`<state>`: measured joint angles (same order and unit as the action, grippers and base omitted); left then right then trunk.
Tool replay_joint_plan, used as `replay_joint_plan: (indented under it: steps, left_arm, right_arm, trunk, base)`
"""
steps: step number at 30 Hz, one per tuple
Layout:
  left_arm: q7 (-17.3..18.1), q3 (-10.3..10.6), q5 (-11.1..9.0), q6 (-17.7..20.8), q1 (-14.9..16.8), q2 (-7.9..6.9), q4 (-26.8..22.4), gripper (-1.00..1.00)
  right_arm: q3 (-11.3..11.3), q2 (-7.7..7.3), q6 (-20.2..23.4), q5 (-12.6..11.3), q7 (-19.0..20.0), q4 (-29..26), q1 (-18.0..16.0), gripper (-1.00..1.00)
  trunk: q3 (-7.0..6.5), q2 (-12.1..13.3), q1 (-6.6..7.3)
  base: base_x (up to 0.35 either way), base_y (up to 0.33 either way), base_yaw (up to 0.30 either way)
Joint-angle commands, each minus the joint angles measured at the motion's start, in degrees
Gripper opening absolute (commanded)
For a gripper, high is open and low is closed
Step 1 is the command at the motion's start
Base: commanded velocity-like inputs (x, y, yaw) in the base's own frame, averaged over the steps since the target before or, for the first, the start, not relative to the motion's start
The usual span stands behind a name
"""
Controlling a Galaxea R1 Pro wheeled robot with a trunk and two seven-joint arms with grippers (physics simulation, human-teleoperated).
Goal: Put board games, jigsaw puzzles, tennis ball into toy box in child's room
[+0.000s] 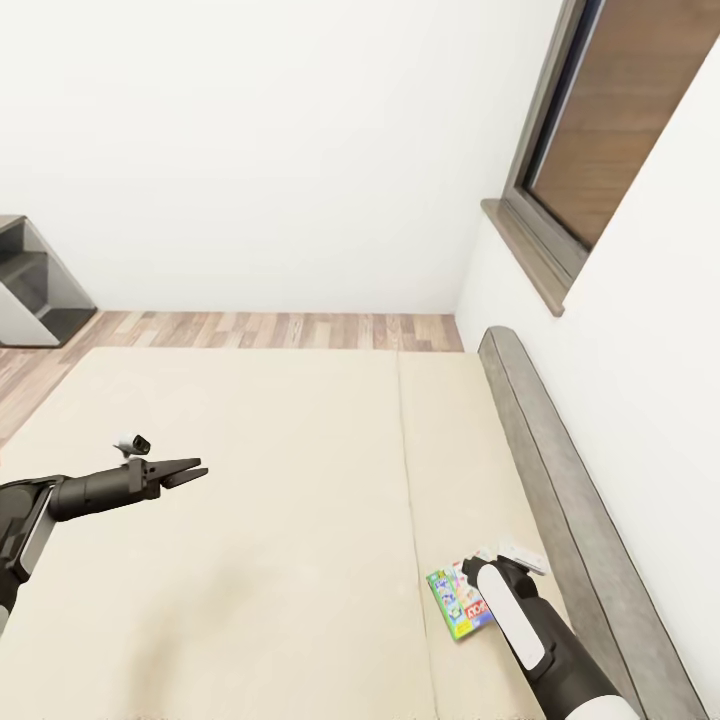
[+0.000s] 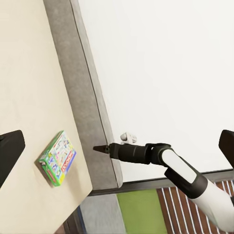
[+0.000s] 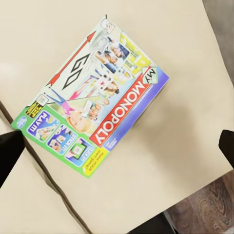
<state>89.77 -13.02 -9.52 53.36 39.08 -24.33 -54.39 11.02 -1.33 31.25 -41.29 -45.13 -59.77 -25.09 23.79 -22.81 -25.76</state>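
A colourful Monopoly board game box (image 1: 455, 602) lies flat on the cream bed (image 1: 250, 480), near the grey headboard. My right gripper (image 2: 100, 147) hovers above it, pointing down at it and not touching. In the right wrist view the box (image 3: 97, 102) lies between the dark fingertips (image 3: 9, 151), which stand wide apart at the edges: open, nothing held. In the head view the right forearm hides those fingers. My left gripper (image 1: 188, 471) hangs open over the left half of the bed, far from the box (image 2: 57, 158).
A padded grey headboard (image 1: 560, 480) runs along the bed's right side against a white wall with a window (image 1: 600, 130). Wooden floor (image 1: 280, 328) lies beyond the bed's far edge. A grey shelf unit (image 1: 35, 285) stands at the far left.
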Motion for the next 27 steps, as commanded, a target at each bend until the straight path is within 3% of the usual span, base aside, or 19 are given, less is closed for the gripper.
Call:
replay_joint_plan:
  steps: [1, 23, 27]
  left_arm:
    - [0.2, 0.0, 0.0, 0.6, 0.0, -0.01, 0.0, 1.00]
    - [0.2, 0.1, 0.1, 0.6, 0.0, -0.01, 0.0, 1.00]
    - [0.2, 0.2, 0.0, 0.6, 0.0, 0.04, 0.0, 1.00]
  right_arm:
    - [0.2, -0.07, 0.2, -0.4, -0.5, -0.1, 0.0, 1.00]
    - [0.0, 0.22, -0.3, -0.4, -0.6, 0.5, -0.3, 1.00]
    - [0.2, 0.13, 0.1, -0.5, -1.0, 1.7, -4.8, 1.00]
  trunk:
    - [0.19, -0.1, -0.03]
    - [2.26, -0.1, -0.03]
    - [2.64, -0.1, -0.03]
  base:
    - [0.000, 0.000, 0.000]
    - [0.000, 0.000, 0.000]
    - [0.000, 0.000, 0.000]
